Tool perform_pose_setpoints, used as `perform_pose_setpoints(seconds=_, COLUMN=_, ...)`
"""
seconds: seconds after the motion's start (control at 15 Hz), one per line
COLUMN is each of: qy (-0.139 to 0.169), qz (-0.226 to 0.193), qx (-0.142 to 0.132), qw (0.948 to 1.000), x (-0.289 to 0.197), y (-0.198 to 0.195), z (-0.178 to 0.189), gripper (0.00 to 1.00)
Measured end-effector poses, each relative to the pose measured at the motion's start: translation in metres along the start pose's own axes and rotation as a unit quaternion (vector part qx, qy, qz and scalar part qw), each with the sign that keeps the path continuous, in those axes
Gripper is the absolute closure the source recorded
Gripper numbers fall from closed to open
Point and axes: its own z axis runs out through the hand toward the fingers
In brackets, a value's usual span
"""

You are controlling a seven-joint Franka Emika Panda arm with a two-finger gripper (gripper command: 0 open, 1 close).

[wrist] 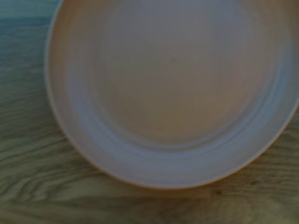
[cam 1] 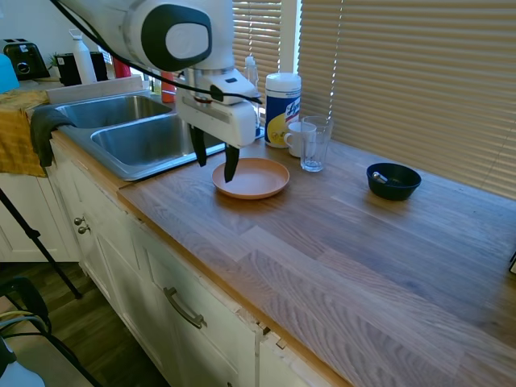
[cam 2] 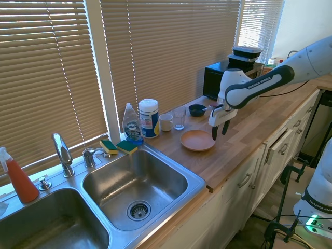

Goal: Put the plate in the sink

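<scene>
The salmon-orange plate [cam 1: 251, 177] [cam 2: 197, 140] lies flat on the wooden counter, a short way from the sink [cam 1: 129, 141] [cam 2: 136, 181]. My gripper [cam 1: 214, 159] [cam 2: 220, 130] hangs open just above the plate's rim, on the side toward the counter's front edge. Its fingers point down and hold nothing. In the wrist view the plate [wrist: 173, 88] fills most of the picture, blurred, with wood grain around it. The sink's near basin holds nothing that I can see.
Behind the plate stand a glass [cam 1: 314, 145], a white mug [cam 1: 297, 139] and a wipes canister [cam 1: 282, 97]. A dark blue bowl [cam 1: 393, 181] sits further along. A dish soap bottle [cam 2: 132, 124], sponges [cam 2: 118, 147] and the faucet [cam 2: 62, 153] line the sink's back edge.
</scene>
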Motion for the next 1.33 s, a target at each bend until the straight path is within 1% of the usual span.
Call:
perform_pose_setpoints(seconds=0.13, qy=-0.013, qz=0.02, qx=0.011, qw=0.9997, x=0.029, y=0.003, z=0.007, gripper=0.0)
perform_pose_setpoints(seconds=0.27, qy=-0.027, qz=0.029, qx=0.03, qw=0.9987, x=0.055, y=0.002, z=0.014, gripper=0.0)
perform_pose_setpoints(seconds=0.47, qy=-0.047, qz=0.024, qx=0.057, qw=0.997, x=0.085, y=-0.004, z=0.03, gripper=0.0)
perform_pose_setpoints(seconds=0.67, qy=-0.055, qz=0.016, qx=0.075, qw=0.9956, x=0.099, y=-0.018, z=0.04, gripper=0.0)
perform_pose_setpoints(seconds=1.0, qy=-0.062, qz=0.01, qx=0.081, qw=0.9947, x=0.117, y=-0.037, z=0.056, gripper=0.0)
perform_pose_setpoints(seconds=1.07, qy=-0.063, qz=0.008, qx=0.082, qw=0.9946, x=0.119, y=-0.04, z=0.058, gripper=1.0)
perform_pose_setpoints(seconds=1.33, qy=-0.072, qz=0.002, qx=0.081, qw=0.9941, x=0.121, y=-0.049, z=0.062, gripper=1.0)
